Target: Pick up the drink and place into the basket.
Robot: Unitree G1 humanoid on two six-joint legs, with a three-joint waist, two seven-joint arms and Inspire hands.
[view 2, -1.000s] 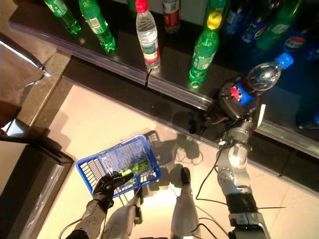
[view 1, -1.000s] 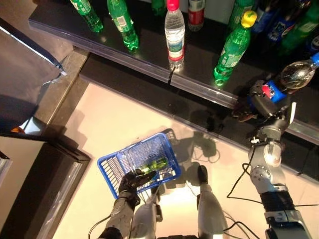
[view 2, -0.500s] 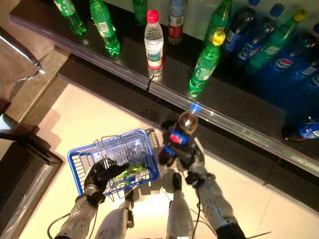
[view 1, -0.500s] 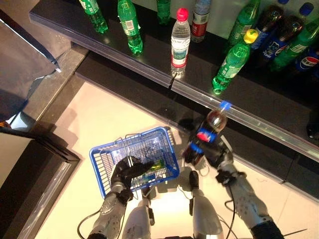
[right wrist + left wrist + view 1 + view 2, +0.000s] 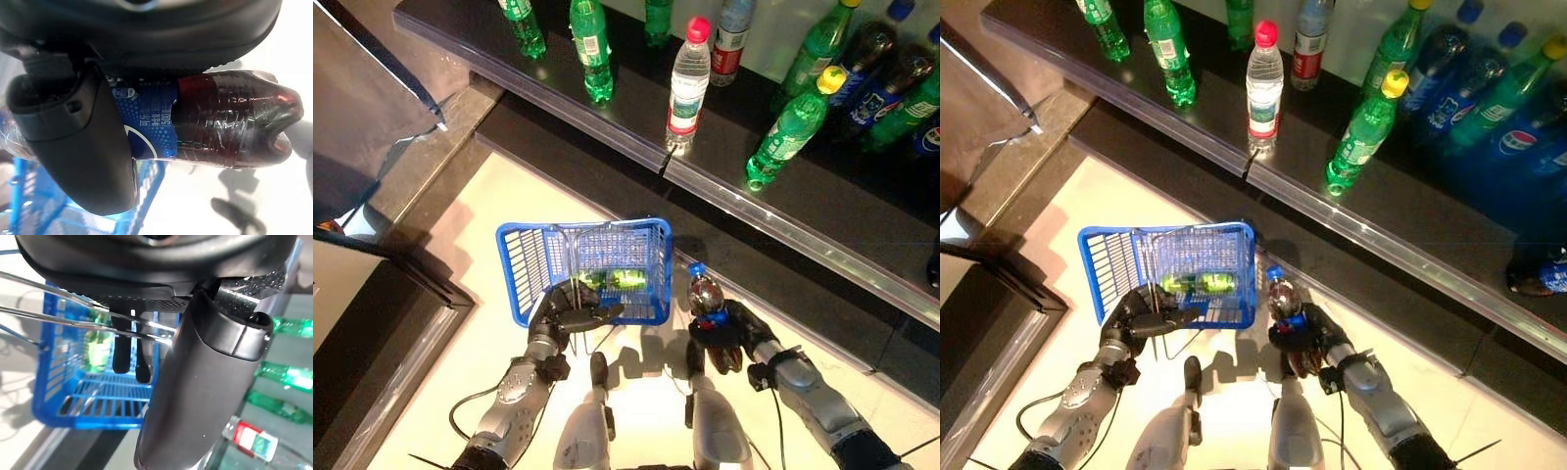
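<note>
My left hand (image 5: 570, 315) is shut on the thin wire handles (image 5: 58, 313) of the blue basket (image 5: 524, 260), which hangs raised in front of me. A green bottle (image 5: 615, 280) lies inside it. My right hand (image 5: 724, 333) is shut on a cola bottle (image 5: 706, 297) with a blue cap and blue label, holding it tilted well over just to the right of the basket's rim. In the right wrist view the thumb (image 5: 83, 147) wraps the bottle (image 5: 230, 122) and the basket (image 5: 29, 196) lies beyond it.
A long dark shelf (image 5: 636, 147) crosses the top of the view with green bottles (image 5: 787, 127), a clear water bottle (image 5: 687, 83) and cola bottles (image 5: 871, 78) standing on it. A dark counter edge (image 5: 382, 284) lies at the left. Pale floor (image 5: 489, 206) lies below the basket.
The basket has been raised and turned more level in front. My right hand has brought the cola bottle lower and closer, beside the basket's right rim.
</note>
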